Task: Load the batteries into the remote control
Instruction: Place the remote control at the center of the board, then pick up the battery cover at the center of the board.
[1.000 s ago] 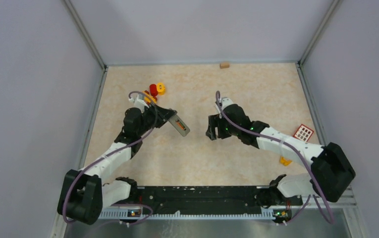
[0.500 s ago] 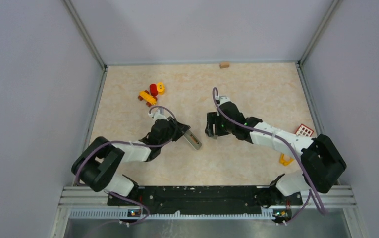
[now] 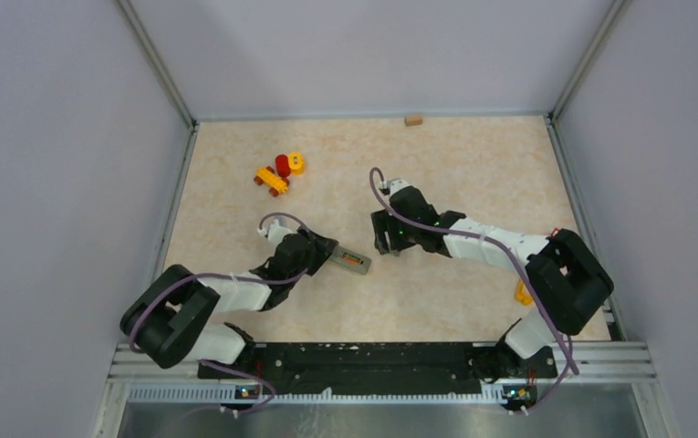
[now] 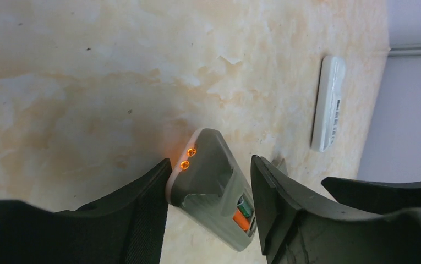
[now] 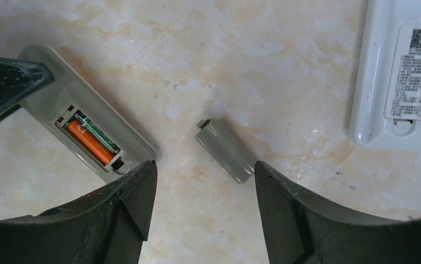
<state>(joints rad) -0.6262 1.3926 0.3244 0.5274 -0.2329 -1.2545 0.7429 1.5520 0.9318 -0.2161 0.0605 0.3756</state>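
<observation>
My left gripper point(image 3: 329, 256) is opening around the near end of a grey remote point(image 3: 352, 264), which lies low over the table; in the left wrist view the remote point(image 4: 208, 176) sits between my fingers. Its battery bay is open and holds an orange battery point(image 5: 87, 143) and a green-black battery point(image 5: 102, 135). My right gripper point(image 3: 387, 243) is open above the table, just right of the remote. Between its fingers lies the grey battery cover point(image 5: 225, 152), loose on the table. The other batteries are out of view.
A white remote point(image 5: 400, 71) lies face down just beyond the cover; it also shows in the left wrist view point(image 4: 329, 102). Red-yellow toy blocks point(image 3: 281, 172) sit at the back left, a small wooden block point(image 3: 412, 119) at the back wall, an orange piece point(image 3: 522, 293) at the right.
My left arm has swung nearer and to the right, bringing the grey remote down beside the right gripper. My right gripper has come down a little.
</observation>
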